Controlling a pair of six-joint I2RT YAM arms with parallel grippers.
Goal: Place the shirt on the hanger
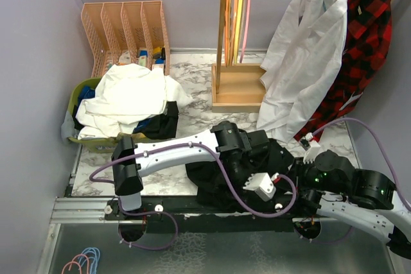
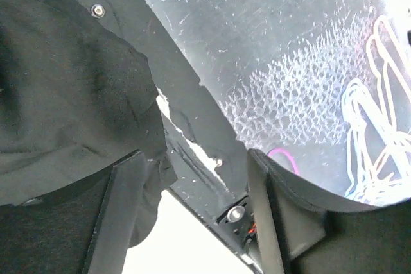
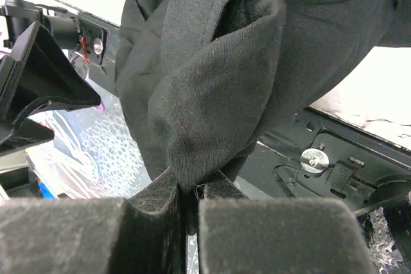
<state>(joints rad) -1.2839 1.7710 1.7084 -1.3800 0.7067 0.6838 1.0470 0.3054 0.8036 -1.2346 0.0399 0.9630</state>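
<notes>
Right gripper [image 3: 187,200]: pads pressed tight together, pinching a fold of the shirt [image 3: 257,62]. The black cloth bunches up straight out of the pinch and fills most of the right wrist view.

Left gripper [image 2: 192,190]: fingers [image 2: 122,216] spread wide, nothing clamped between them. Black cloth lies against the outer side of one finger and a loose edge droops into the gap; can't tell if it touches the other finger.

Landmark is the wooden rack [image 1: 239,88] at the back of the marble table [image 1: 192,75]. The shirt sits in a dark heap in front of the rack, toward the arm bases, at the table's near edge, with both arms bent over it. The hanger [image 1: 246,14] is thin and pink and hangs on the rack's top bar, just beside yellow and orange hangers [image 1: 236,11], well apart from the shirt.

Right of the rack hang a white shirt [image 1: 302,56] and a plaid shirt [image 1: 363,36]. Left of the rack is a green basket [image 1: 78,91] piled with white cloth.
</notes>
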